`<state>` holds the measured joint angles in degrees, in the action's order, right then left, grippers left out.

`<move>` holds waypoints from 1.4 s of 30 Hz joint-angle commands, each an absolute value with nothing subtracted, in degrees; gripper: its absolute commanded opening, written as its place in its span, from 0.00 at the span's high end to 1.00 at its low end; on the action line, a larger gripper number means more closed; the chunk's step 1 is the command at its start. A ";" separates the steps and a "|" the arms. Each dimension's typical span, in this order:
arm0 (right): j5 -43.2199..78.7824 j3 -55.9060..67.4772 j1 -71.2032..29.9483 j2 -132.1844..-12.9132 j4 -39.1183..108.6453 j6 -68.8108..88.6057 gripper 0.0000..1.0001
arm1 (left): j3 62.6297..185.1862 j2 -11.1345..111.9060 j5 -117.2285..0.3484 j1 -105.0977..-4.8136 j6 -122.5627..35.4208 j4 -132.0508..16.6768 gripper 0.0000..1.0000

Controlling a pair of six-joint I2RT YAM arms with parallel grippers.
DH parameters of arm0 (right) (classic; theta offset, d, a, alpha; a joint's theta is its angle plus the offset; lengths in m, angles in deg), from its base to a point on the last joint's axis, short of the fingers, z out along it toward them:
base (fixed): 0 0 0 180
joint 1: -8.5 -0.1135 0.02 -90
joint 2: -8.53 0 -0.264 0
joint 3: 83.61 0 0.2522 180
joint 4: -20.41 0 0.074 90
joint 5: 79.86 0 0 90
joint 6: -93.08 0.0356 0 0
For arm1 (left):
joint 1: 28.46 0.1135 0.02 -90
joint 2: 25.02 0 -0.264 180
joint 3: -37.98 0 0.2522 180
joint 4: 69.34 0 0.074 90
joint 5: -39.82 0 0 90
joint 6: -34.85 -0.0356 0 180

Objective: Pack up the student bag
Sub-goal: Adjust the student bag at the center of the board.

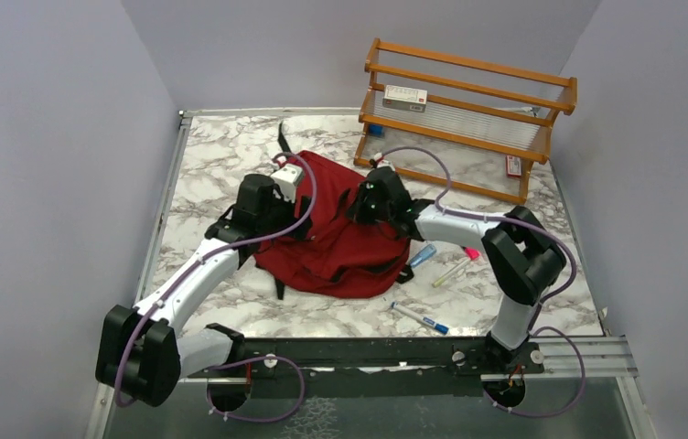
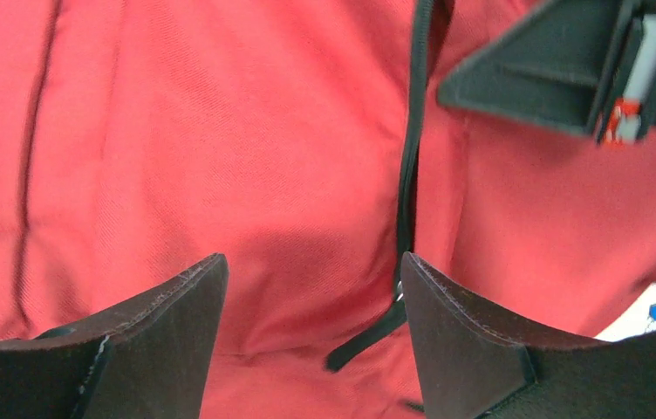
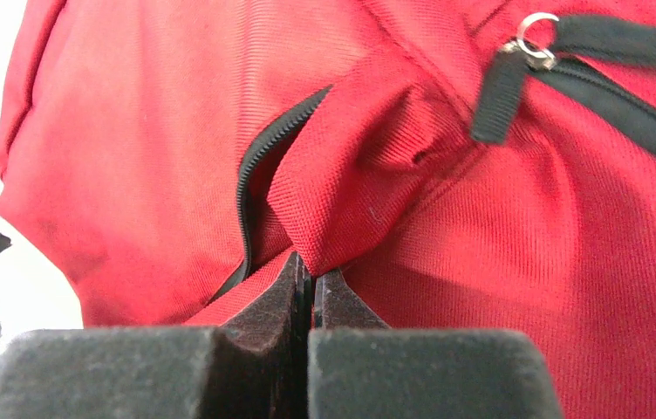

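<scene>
The dark-red student bag point(image 1: 340, 242) lies in the middle of the marble table. It fills the left wrist view point(image 2: 220, 157) and the right wrist view point(image 3: 525, 288). My left gripper point(image 2: 314, 271) is open just above the fabric, with a black zipper pull strap point(image 2: 368, 336) between its fingers, untouched. My right gripper point(image 3: 311, 278) is shut on a fold of the bag's red fabric beside the partly open black zipper point(image 3: 259, 166). A second zipper pull with a metal ring point(image 3: 529, 48) hangs above. In the top view the right gripper point(image 1: 370, 197) sits at the bag's upper right.
A wooden rack point(image 1: 468, 114) stands at the back right, holding a white box point(image 1: 405, 97). Several pens and markers point(image 1: 450, 270) lie right of the bag, and a blue-capped pen point(image 1: 421, 319) lies in front. Walls close in on both sides.
</scene>
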<state>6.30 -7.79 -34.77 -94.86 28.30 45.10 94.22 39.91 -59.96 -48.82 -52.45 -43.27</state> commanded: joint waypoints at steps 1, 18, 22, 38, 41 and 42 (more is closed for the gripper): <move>18.51 -6.85 -29.89 -93.72 25.99 31.17 1.00 | 99.16 43.10 -59.46 -51.70 -54.89 -43.50 0.26; 19.03 -19.29 -28.09 -89.99 15.38 47.09 0.99 | 110.60 59.83 -41.50 -60.58 -47.71 -47.27 0.24; 19.12 -20.57 -27.22 -89.32 14.92 49.65 0.99 | 113.31 63.80 -38.94 -63.58 -48.21 -47.35 0.23; 20.52 -22.49 -26.26 -89.11 13.50 51.38 1.00 | 119.65 75.23 -23.30 -70.32 -52.56 -44.43 0.32; 20.40 -22.72 -26.00 -89.22 13.84 51.25 1.00 | 121.92 76.64 -21.18 -70.62 -52.91 -41.39 0.45; 20.30 -22.81 -25.96 -89.13 13.86 51.10 1.00 | 122.18 76.48 -20.91 -70.66 -52.99 -40.81 0.50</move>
<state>20.10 -21.58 -26.61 -90.60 14.25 51.11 118.98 75.51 -26.58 -70.15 -51.49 -44.73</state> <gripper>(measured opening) 0.024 0.596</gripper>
